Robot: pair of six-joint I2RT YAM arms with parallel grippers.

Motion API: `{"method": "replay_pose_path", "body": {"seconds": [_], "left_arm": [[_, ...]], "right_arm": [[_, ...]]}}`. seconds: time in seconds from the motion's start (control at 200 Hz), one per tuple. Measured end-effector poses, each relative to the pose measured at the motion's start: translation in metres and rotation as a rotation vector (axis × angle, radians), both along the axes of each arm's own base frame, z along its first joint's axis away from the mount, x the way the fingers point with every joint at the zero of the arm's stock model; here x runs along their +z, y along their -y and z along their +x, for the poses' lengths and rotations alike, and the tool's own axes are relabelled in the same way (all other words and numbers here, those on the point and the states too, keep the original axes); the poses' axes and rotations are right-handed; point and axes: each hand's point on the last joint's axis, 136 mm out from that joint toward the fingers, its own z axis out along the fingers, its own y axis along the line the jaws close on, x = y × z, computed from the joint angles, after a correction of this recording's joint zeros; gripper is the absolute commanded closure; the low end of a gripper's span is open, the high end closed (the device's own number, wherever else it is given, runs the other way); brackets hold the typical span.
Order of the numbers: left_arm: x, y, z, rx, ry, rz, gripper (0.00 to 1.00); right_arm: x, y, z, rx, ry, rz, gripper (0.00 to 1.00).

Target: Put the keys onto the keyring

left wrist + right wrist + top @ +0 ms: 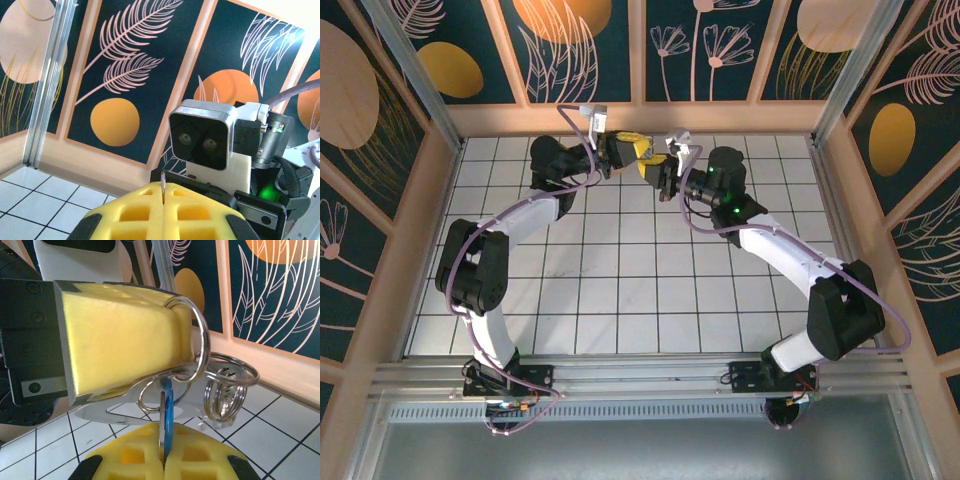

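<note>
As they meet tip to tip at the upper centre of the overhead view, the left gripper [626, 150] clamps shut on the keyring [199, 342] while the right gripper [655, 170] pinches the blue key [165, 412] upright just beneath the ring.

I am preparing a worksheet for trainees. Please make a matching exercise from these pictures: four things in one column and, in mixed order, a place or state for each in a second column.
Things
1. key
2. keyring
3. small split rings
4. tiled surface

Places or states
A. pinched in the shut left gripper
B. white with dark lines, lying below both grippers
C. blue-headed, pinched in the shut right gripper
D. dangling beside the left gripper, in neither gripper

Pairs: 1-C; 2-A; 3-D; 4-B
</note>
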Motion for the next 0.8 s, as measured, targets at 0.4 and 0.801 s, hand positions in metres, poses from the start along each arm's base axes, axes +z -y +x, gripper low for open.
{"method": "replay_pose_path", "body": {"seconds": [0.4,0.801], "left_arm": [[0.002,0.002,-0.001,0.002,0.003,-0.007,1.00],[0.003,0.003,-0.003,-0.001,0.010,-0.011,1.00]], "right_arm": [[-0.016,0.026,0.000,-0.034,-0.055,0.002,0.69],[0.016,0.083,-0.023,-0.133,-0.008,0.097,0.66]]}}
